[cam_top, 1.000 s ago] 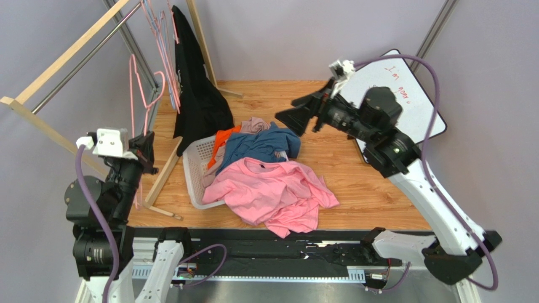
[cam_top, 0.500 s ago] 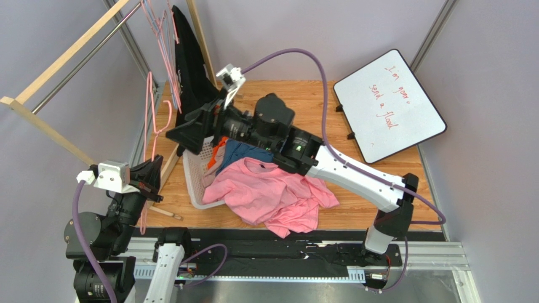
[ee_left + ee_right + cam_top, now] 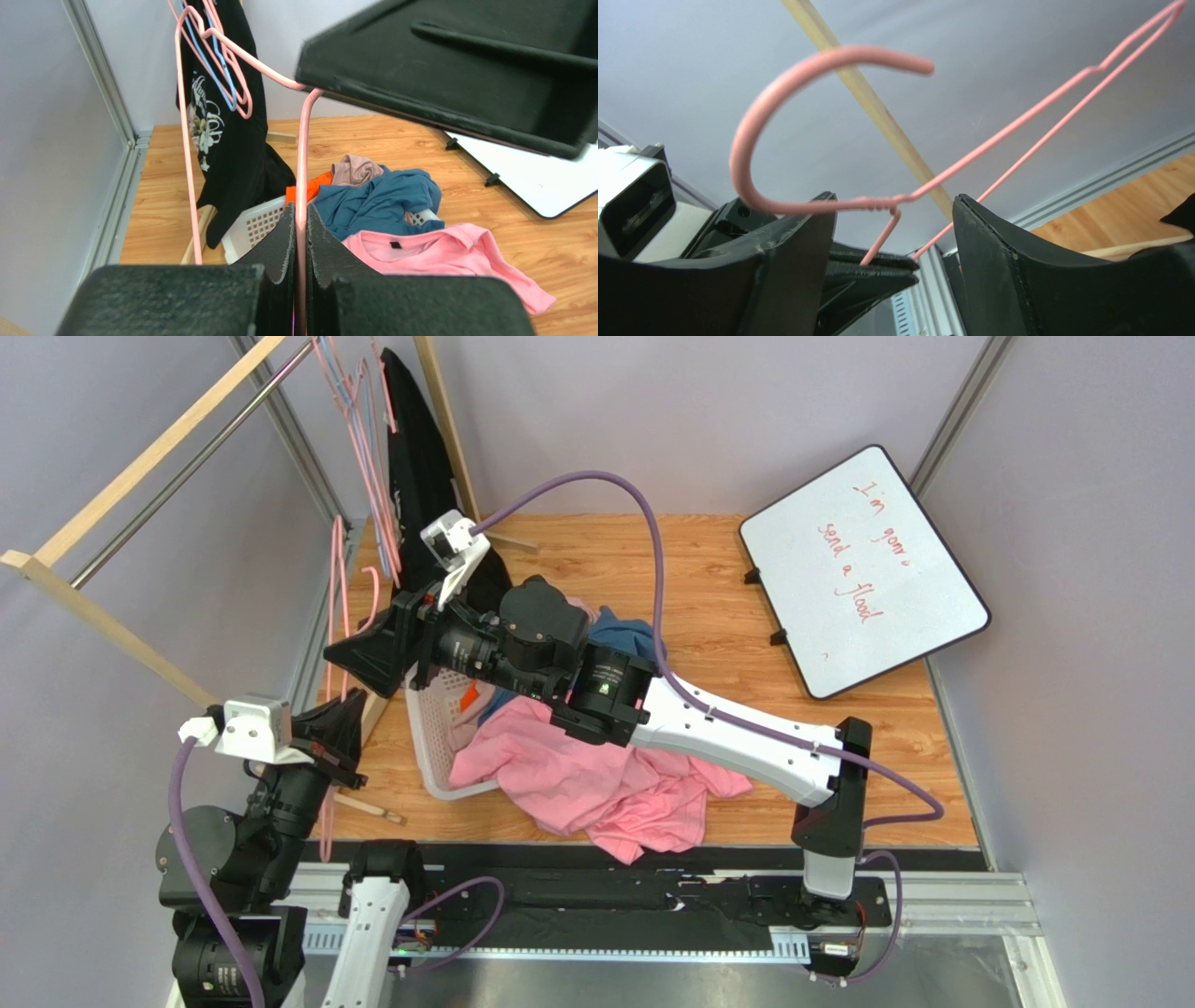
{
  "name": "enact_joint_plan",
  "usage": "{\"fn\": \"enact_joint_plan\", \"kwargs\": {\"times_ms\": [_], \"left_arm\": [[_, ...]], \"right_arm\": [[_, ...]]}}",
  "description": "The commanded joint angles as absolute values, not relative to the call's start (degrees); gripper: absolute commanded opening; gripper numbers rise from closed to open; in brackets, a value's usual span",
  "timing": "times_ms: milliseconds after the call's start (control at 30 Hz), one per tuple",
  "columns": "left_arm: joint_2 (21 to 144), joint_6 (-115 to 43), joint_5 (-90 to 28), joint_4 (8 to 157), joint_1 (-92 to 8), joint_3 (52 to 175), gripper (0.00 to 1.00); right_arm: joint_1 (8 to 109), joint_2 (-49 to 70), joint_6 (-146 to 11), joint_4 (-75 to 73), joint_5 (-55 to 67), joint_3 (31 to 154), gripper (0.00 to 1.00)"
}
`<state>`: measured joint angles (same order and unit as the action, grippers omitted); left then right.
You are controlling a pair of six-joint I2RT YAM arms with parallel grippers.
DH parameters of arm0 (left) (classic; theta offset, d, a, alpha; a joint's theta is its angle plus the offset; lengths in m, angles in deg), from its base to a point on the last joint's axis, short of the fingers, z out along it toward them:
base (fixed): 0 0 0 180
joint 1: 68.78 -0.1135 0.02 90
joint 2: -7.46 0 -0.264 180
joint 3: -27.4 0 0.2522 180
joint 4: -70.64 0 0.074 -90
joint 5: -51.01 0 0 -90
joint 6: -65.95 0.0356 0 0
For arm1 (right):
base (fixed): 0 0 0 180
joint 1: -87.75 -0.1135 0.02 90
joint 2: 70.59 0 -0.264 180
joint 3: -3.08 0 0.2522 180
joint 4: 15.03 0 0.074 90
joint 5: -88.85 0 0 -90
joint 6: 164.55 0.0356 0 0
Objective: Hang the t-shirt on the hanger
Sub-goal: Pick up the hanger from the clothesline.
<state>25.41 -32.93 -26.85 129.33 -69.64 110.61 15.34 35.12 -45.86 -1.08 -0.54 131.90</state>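
Pink wire is the story here. The thin pink triangular clothes hanger stands on end just off the left edge of the wooden table, long axis up and down, curved hook at the top. The left gripper is pinched tight on one of its bars, the wire caught between the fingers. The right gripper is stretched right across the table to meet it. Its jaws are spread, one finger on each side of the twisted neck just under the hook, so it is around the wire but not gripping it.

And the shirt? The light-pink short-sleeved cotton t-shirt lies crumpled by the table's near edge, left of the middle. Its top is draped over the rim of a white plastic laundry basket, with a blue t-shirt heaped just behind. The round neck opening faces up, while the sleeves and hem are bunched in folds.

So the shirt sits to the right of both grippers and below them, well apart from the hanger. The right arm's forearm passes over it, so I'd judge that the nearer arm to go and fetch it.
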Motion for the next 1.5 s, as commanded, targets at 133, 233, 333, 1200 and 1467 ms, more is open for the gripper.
{"fn": "enact_joint_plan", "kwargs": {"times_ms": [133, 233, 333, 1200, 1467], "left_arm": [[24.8, -31.9, -25.7, 126.2, -69.9, 110.4, 0.00], [24.7, -30.8, -25.9, 126.5, -70.0, 110.0, 0.00], [24.3, -30.6, -23.3, 127.2, -69.9, 109.5, 0.08], [47.5, 12.7, 29.7, 150.2, -69.8, 130.6, 0.77], [55.4, 27.2, 11.3, 159.3, -51.3, 132.1, 0.78]], "right_arm": [[14.2, 39.5, -45.4, -4.7, -5.6, 138.0, 0.48], [14.2, 38.8, -44.9, -4.3, -5.6, 137.7, 0.11], [14.5, 36.6, -47.0, -4.0, -5.5, 136.1, 0.00], [31.9, -9.8, -93.2, 40.4, 26.7, 99.2, 0.00], [31.9, -9.0, -102.7, 53.5, 28.8, 102.4, 0.00]]}}
